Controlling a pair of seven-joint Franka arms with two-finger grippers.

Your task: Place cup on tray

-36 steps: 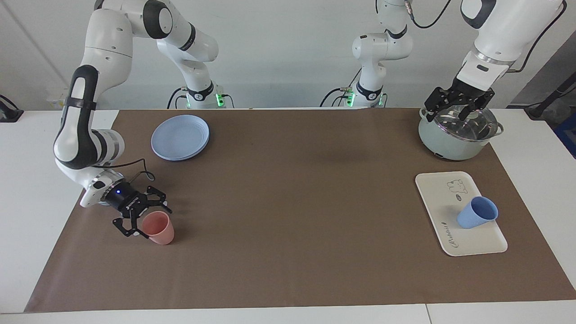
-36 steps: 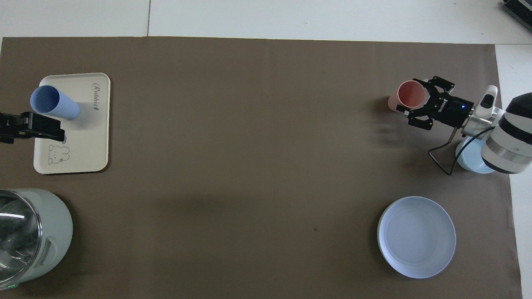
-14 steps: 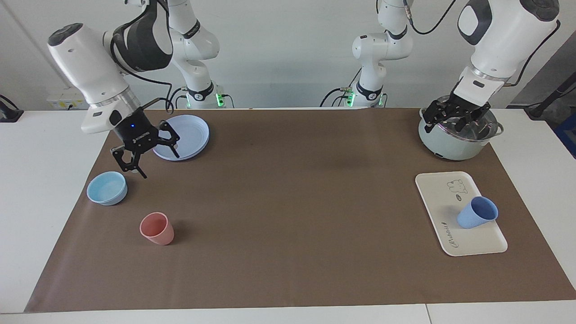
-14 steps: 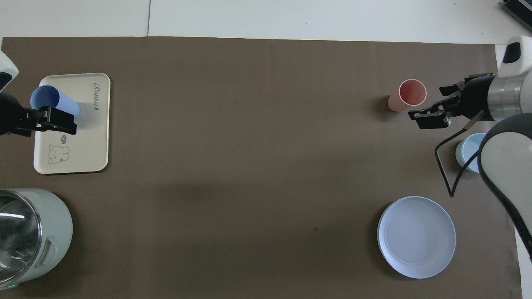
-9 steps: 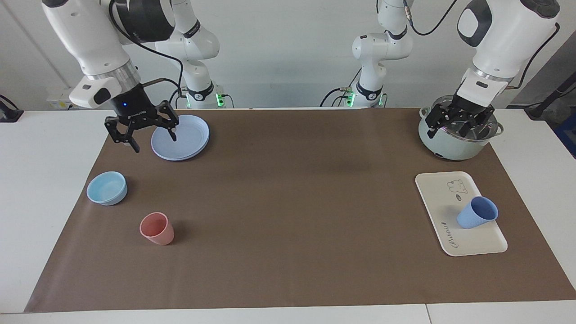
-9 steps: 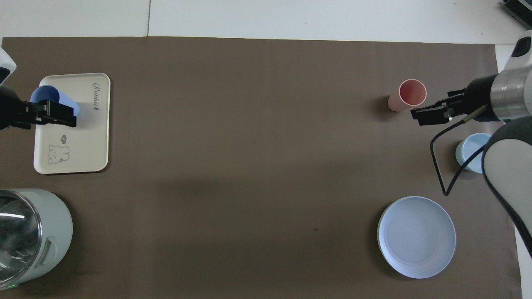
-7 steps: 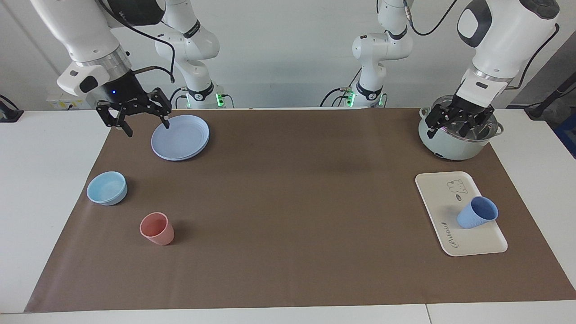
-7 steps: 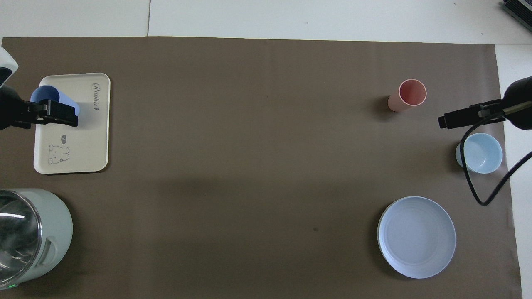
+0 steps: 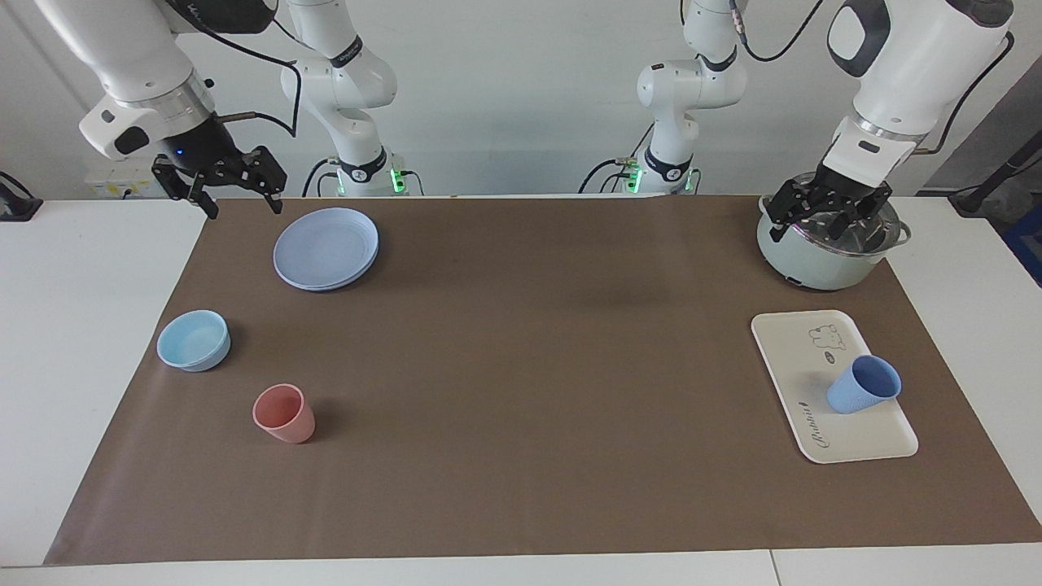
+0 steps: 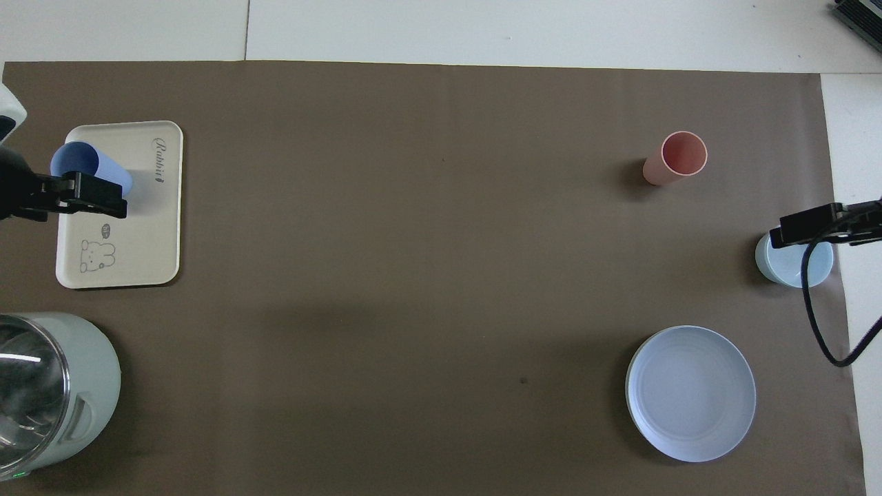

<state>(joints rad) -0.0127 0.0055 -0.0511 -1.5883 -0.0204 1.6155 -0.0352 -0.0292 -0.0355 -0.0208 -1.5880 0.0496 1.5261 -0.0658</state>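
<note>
Bench (image 9: 521, 488) under brown mat. Pot (image 9: 814, 260) at left arm's end. Left tool (image 9: 829, 218) over tray, fingers spread, empty. Right tool (image 9: 238, 200) raised near light blue bowl, spread, empty. Tray (image 9: 794, 358) farther from robots than pot; cup (image 9: 861, 385) upright on tray.

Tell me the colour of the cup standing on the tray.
Periwinkle blue cup, darker inside; clearest in the facing view.
</note>
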